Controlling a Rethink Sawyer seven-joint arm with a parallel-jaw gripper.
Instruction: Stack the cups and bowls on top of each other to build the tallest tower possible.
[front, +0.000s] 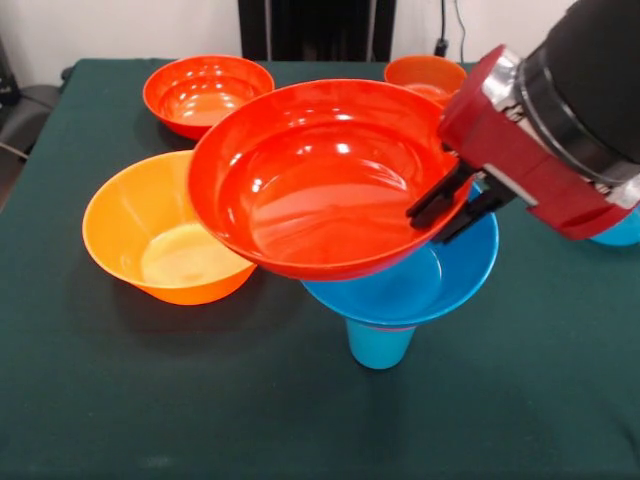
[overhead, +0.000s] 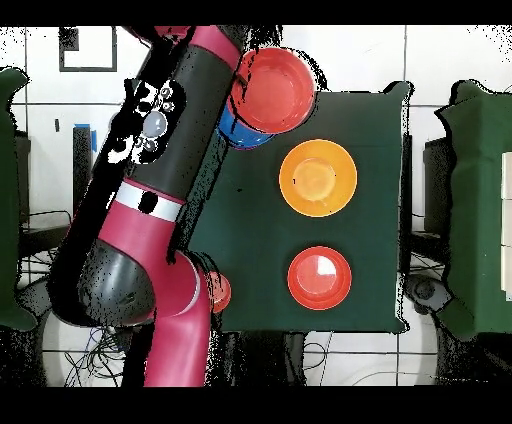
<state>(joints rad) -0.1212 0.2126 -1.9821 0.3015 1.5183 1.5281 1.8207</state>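
A light blue cup (front: 379, 343) stands on the table with a large blue bowl (front: 440, 278) on top of it. My gripper (front: 452, 208) is shut on the right rim of a large red-orange bowl (front: 320, 180). It holds the bowl tilted over the blue bowl and offset to the left. In the overhead view the red-orange bowl (overhead: 275, 88) covers most of the blue bowl (overhead: 238, 133), and my arm hides the gripper. Any pink or small blue bowl in the stack is hidden. The purple cup is out of view.
A large yellow-orange bowl (front: 165, 235) sits just left of the stack. A second red-orange bowl (front: 205, 92) and a small orange bowl (front: 425, 75) stand at the far side. A blue item (front: 620, 232) peeks out behind my arm at the right. The green table (front: 100, 400) lies under everything.
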